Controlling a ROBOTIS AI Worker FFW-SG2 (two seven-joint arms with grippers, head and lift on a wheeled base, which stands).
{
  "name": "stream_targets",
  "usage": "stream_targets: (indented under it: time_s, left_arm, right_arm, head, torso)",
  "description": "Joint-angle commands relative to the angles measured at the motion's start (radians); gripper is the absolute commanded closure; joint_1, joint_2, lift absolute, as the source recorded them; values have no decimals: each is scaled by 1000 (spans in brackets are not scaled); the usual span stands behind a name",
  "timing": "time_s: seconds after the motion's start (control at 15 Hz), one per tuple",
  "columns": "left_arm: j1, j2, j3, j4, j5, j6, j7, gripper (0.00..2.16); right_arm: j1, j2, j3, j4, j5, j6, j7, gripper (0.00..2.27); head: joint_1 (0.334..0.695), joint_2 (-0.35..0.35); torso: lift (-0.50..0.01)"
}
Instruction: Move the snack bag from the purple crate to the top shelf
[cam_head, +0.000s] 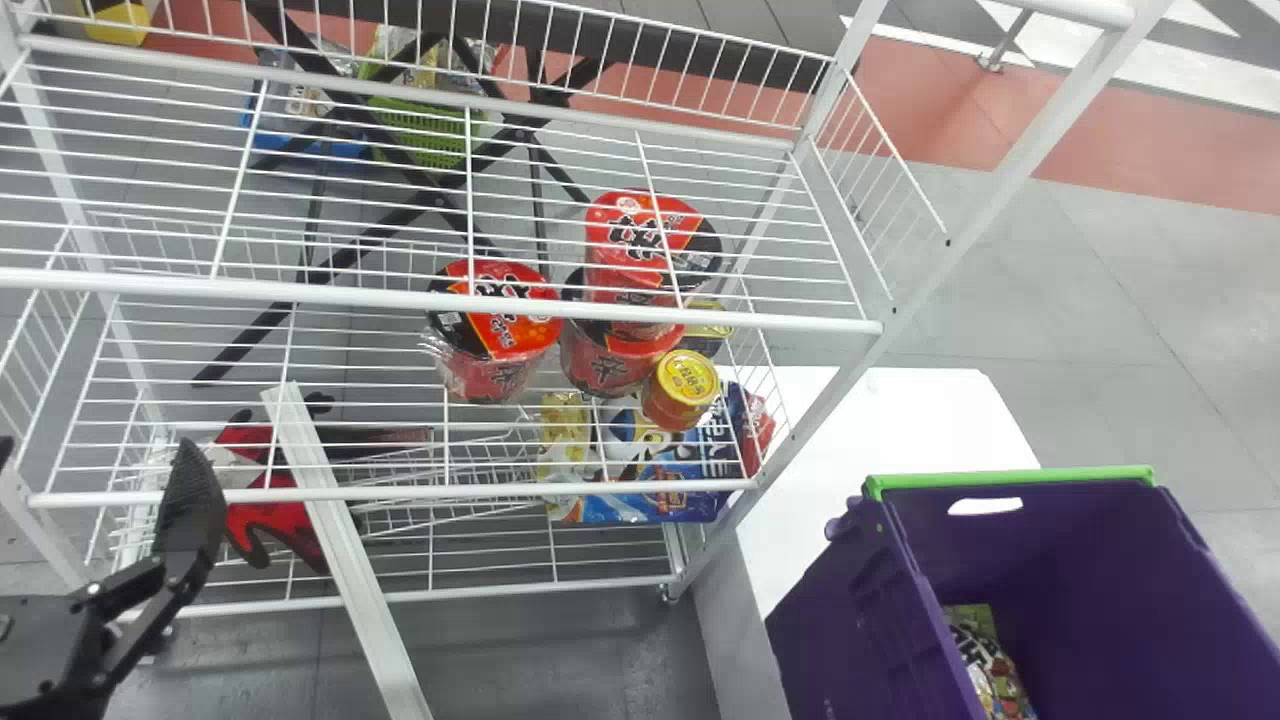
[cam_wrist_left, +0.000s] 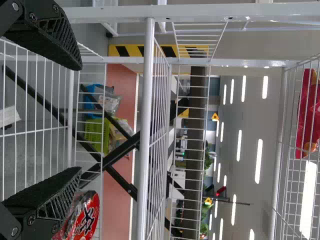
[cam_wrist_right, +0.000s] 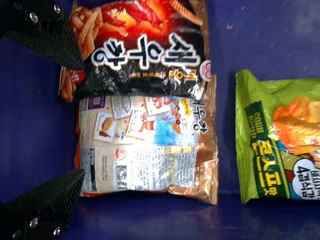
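Note:
My left gripper (cam_head: 100, 452) is at the left front of the wire rack in the head view; in the left wrist view the same gripper (cam_wrist_left: 80, 119) stands open, holding nothing. In the right wrist view, my right gripper (cam_wrist_right: 81, 120) is open over the purple crate's interior. Before it lie a red-and-black snack bag (cam_wrist_right: 145, 50) and a beige bag with its printed back showing (cam_wrist_right: 145, 150), touching. A green snack bag (cam_wrist_right: 280, 145) lies apart from them. The purple crate (cam_head: 840, 620) stands at the lower right. A high shelf (cam_wrist_left: 278, 150) carries a red packet (cam_wrist_left: 307, 112).
Red noodle cups (cam_head: 500, 330) and a small yellow-lidded cup (cam_head: 688, 378) stand on the rack, with a blue packet (cam_head: 660, 490) lower down. Red-and-black gloves (cam_head: 270, 520) hang behind a white upright (cam_head: 335, 540). The rack's front rail (cam_head: 400, 294) crosses the view. A white table (cam_head: 930, 420) adjoins the crate.

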Motion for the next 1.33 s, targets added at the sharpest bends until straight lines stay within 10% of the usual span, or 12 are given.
stream_targets:
  time_s: [0.0, 1.27]
  left_arm:
    - [-13, 5, 0, 7, 14, 3, -2, 103]
    - [-44, 39, 0, 48, 84, -43, -16, 103]
  right_arm:
    - [0, 11, 29, 15, 41, 7, -40, 97]
    - [-43, 100, 78, 62, 93, 16, -416, 124]
  head:
    - [695, -350]
    - [695, -350]
  torso:
    - [-450]
    - [-450]
